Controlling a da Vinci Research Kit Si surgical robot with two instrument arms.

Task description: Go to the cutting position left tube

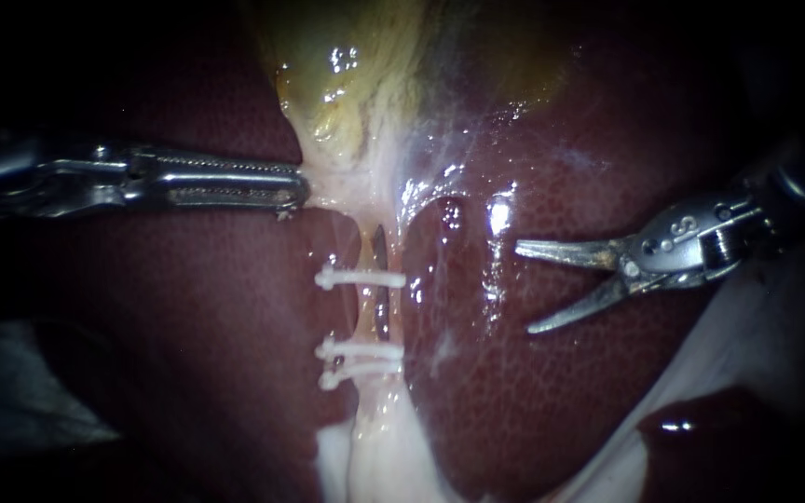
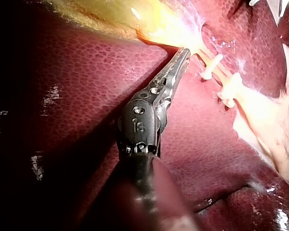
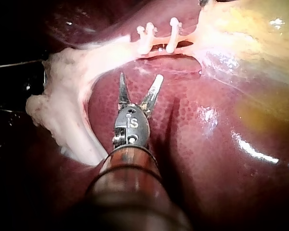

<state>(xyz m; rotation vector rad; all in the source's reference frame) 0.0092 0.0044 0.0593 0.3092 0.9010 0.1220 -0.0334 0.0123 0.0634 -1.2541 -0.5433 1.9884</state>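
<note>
A pale tube (image 1: 365,315) runs down from the yellowish gallbladder (image 1: 365,74) between two lobes of liver. Three white clips cross it: one clip (image 1: 361,278) higher up, and a pair of clips (image 1: 360,361) lower down. My left instrument (image 1: 302,192) reaches in from the left, its jaws shut on pale tissue at the gallbladder's neck, also seen in the left wrist view (image 2: 182,54). My right instrument (image 1: 524,288) hovers over the right liver lobe, well right of the tube, blades open and empty. In the right wrist view the blades (image 3: 140,79) point toward the clips (image 3: 159,38), still short of them.
Dark red liver (image 1: 561,401) lies on both sides of the tube. Pale fatty tissue (image 1: 365,456) spreads below the clips. A white cloth-like surface (image 1: 747,326) shows at the lower right, and a dim grey patch (image 1: 11,391) at the lower left.
</note>
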